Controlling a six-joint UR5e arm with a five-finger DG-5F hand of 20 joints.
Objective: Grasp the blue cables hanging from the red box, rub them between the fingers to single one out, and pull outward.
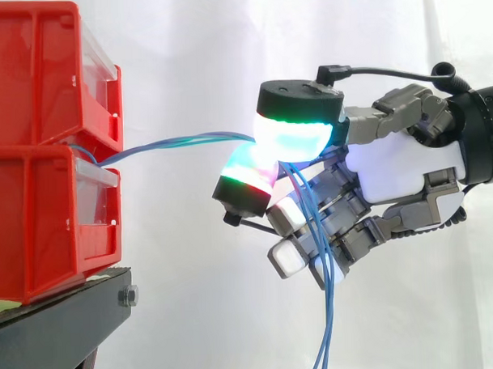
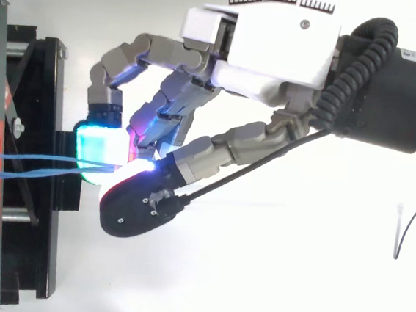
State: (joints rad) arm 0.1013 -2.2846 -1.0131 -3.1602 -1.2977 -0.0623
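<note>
The hand (image 1: 396, 175) is pinching the thin blue cables (image 1: 180, 143) between its glowing pads (image 1: 297, 138). The cables are running level leftward into the red plastic box (image 1: 37, 232), so outward is lying rightward.

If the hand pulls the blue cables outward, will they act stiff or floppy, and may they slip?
Probably floppy: below the hand the blue cables hang loosely down. They look thin and smooth, so some may slip between the pads. Toward the red box they run almost taut, so pulling should meet resistance.
</note>
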